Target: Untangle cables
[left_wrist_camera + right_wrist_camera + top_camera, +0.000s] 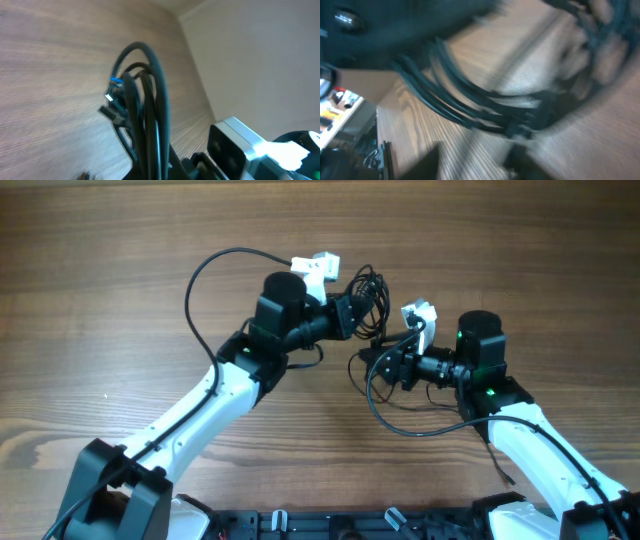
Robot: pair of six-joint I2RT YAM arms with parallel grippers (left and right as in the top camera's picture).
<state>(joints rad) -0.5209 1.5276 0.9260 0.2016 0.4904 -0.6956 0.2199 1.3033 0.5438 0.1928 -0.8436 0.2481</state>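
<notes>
Overhead, my left gripper clamped the cables; only its wrist view showed a blue-tipped plug. Right gripper: couldn't tell.

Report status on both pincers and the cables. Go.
Left pincer shut on the cables, one tangled bunch. Right pincer at the bunch, view blurred, grip unclear. Right arm's own thick cable loops close by.

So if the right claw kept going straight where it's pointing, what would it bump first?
Most likely the bunch of thin black cords: they stretch right across in front of the right claw. The wrist picture is blurry, so depth is uncertain.
</notes>
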